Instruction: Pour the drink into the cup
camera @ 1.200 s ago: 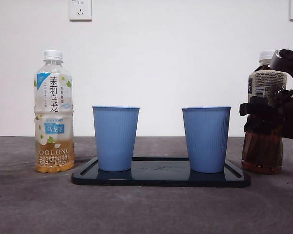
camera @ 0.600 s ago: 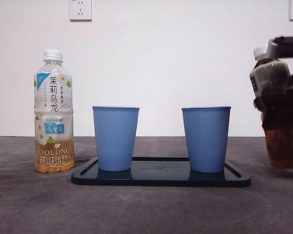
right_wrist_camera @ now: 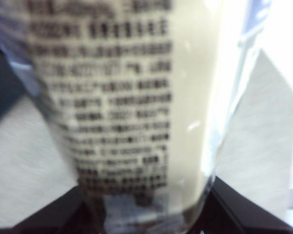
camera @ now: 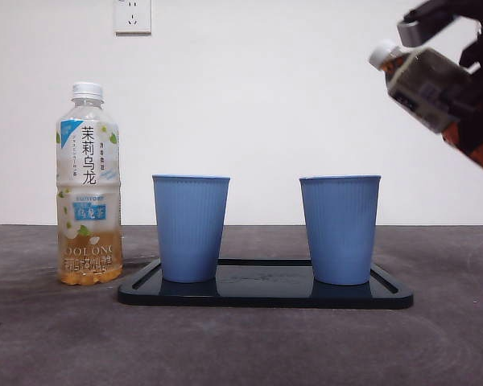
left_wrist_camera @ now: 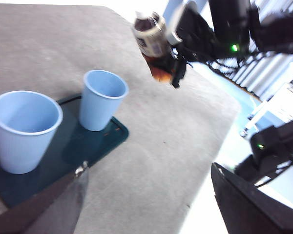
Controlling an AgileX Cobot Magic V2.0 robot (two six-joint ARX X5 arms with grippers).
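Note:
My right gripper (camera: 472, 103) is shut on a bottle of brown tea (camera: 423, 80) with a white cap on. It holds the bottle in the air at the upper right, tilted with its neck up and to the left. The bottle's label (right_wrist_camera: 127, 97) fills the right wrist view. From the left wrist view the held bottle (left_wrist_camera: 151, 39) hangs above and beyond the nearer-to-it cup (left_wrist_camera: 102, 97). A second blue cup (camera: 191, 227) stands to the left on the same dark tray (camera: 266, 296). My left gripper (left_wrist_camera: 151, 214) waits open, away from the cups.
A tall oolong tea bottle (camera: 88, 185) with a white cap stands upright on the table left of the tray. A white wall with sockets closes the back. The table's far edge (left_wrist_camera: 224, 126) shows beyond the tray in the left wrist view.
The right gripper has lifted the brown tea bottle off the table, up and slightly right, and tilted its neck to the left. Cups, tray and oolong bottle have not moved.

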